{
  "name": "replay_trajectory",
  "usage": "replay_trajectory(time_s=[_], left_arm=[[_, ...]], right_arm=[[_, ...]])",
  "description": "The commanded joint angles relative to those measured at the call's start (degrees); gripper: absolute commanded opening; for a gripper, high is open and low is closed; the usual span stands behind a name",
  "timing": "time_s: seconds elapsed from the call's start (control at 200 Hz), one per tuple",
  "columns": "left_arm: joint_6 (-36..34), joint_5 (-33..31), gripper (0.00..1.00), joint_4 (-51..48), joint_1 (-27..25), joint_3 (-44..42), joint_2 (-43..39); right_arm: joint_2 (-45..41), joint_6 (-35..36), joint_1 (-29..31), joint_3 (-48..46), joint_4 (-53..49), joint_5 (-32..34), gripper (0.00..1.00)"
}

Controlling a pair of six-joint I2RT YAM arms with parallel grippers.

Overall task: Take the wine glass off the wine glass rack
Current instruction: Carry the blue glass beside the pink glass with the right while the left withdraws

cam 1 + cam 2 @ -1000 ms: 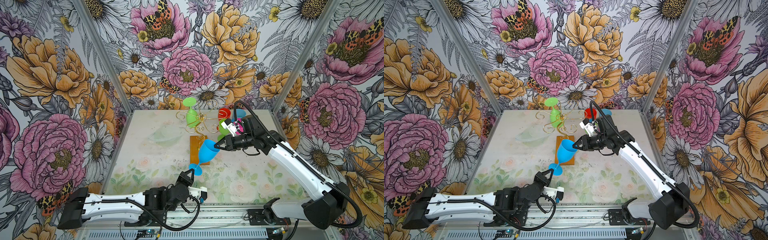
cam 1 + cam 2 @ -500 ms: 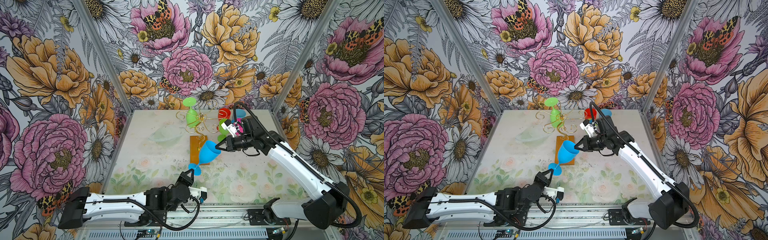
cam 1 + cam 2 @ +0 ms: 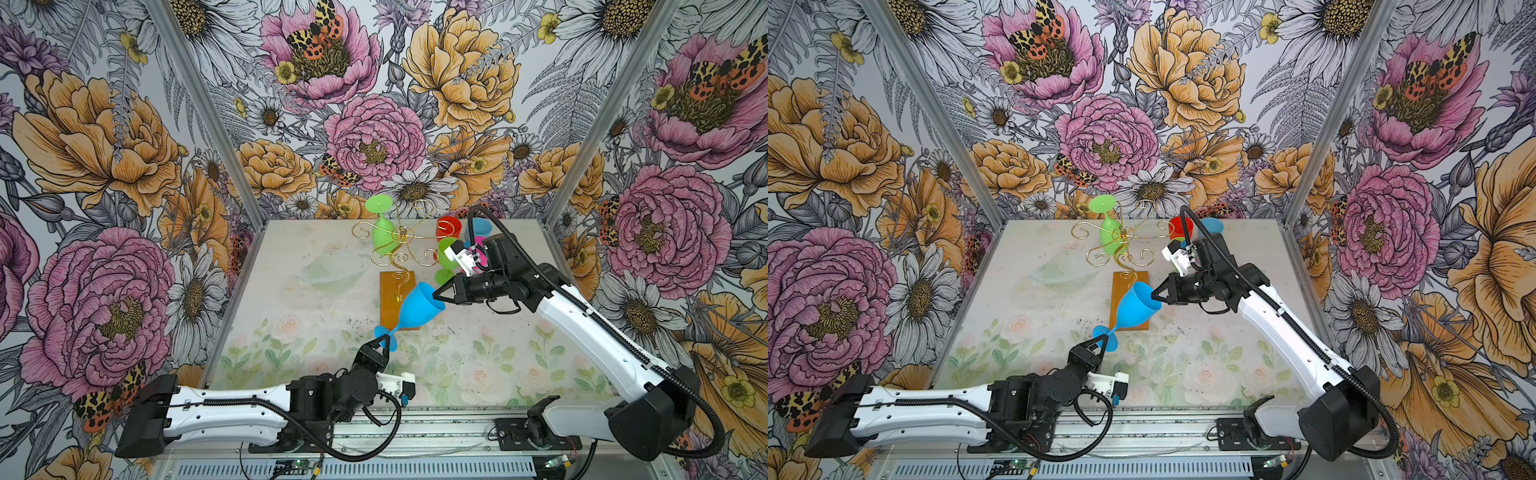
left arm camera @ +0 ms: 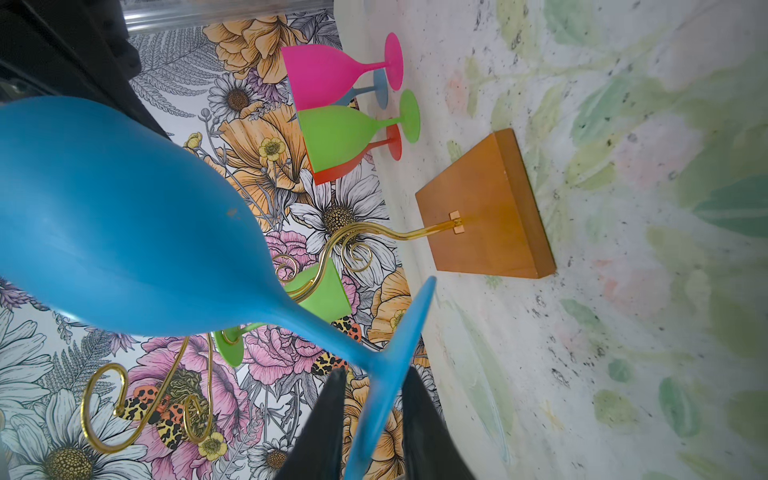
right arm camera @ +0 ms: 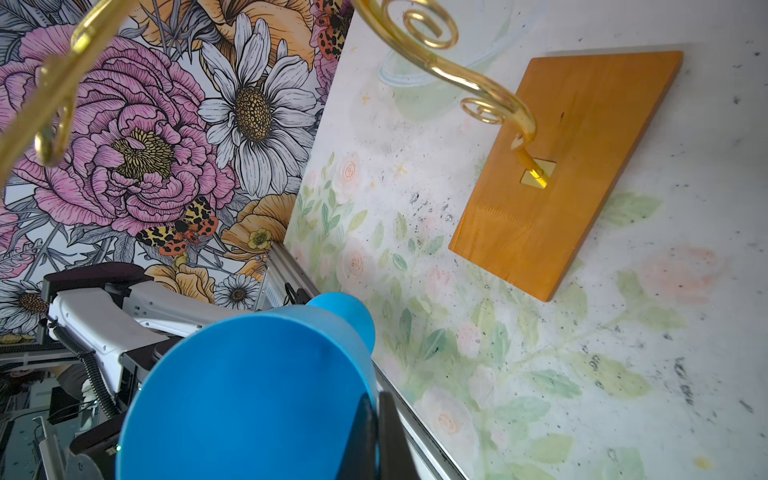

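Wine glass, blue, tilted in the air above the near end of the wine glass rack base, mid-worktop, clear of its wire arms. Right gripper jaws pinch the rim; left gripper jaws, slightly parted, straddle the foot.

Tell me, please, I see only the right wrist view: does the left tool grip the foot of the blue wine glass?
Observer: No. The left tool is open; its fingers stand either side of the foot of the blue wine glass, with a visible gap.
Operator: Does any glass hang on the rack?
Observer: Yes, one green glass hangs upside down on the wine glass rack.
Operator: Where are the other glasses?
Observer: Four stand on the table, back right: pink glass, standing green glass, red glass, second blue glass.
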State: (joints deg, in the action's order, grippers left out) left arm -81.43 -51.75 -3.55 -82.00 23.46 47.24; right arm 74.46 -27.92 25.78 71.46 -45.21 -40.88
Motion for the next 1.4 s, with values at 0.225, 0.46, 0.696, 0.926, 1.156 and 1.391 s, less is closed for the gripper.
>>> replay_trajectory(time_s=[0.225,0.46,0.696,0.926,1.156,1.391], left_arm=[[13.0,3.2,0.44,-0.3,-0.6,3.3,-1.1],[31.0,0.9,0.58,0.9,-0.5,7.6,-1.5],[53.6,-3.8,0.75,-6.6,1.8,14.9,-1.3],[76.9,-1.7,0.80,-19.0,10.8,20.7,-2.7],[87.6,5.6,0.92,-21.9,22.2,19.2,-7.3],[91.0,14.7,0.97,-22.6,34.4,18.4,-7.2]], right_arm=[[-4.8,0.9,-4.1,-0.8,0.5,5.3,0.00],[-5.8,3.9,-4.8,-0.4,-4.0,14.8,0.00],[-5.6,7.0,-4.8,0.2,-7.8,26.6,0.00],[-2.7,9.0,-4.9,1.4,-7.9,33.8,0.00],[2.8,10.4,-4.8,4.0,-7.5,39.5,0.00],[6.8,9.7,-4.9,7.0,-6.7,44.7,0.00]])
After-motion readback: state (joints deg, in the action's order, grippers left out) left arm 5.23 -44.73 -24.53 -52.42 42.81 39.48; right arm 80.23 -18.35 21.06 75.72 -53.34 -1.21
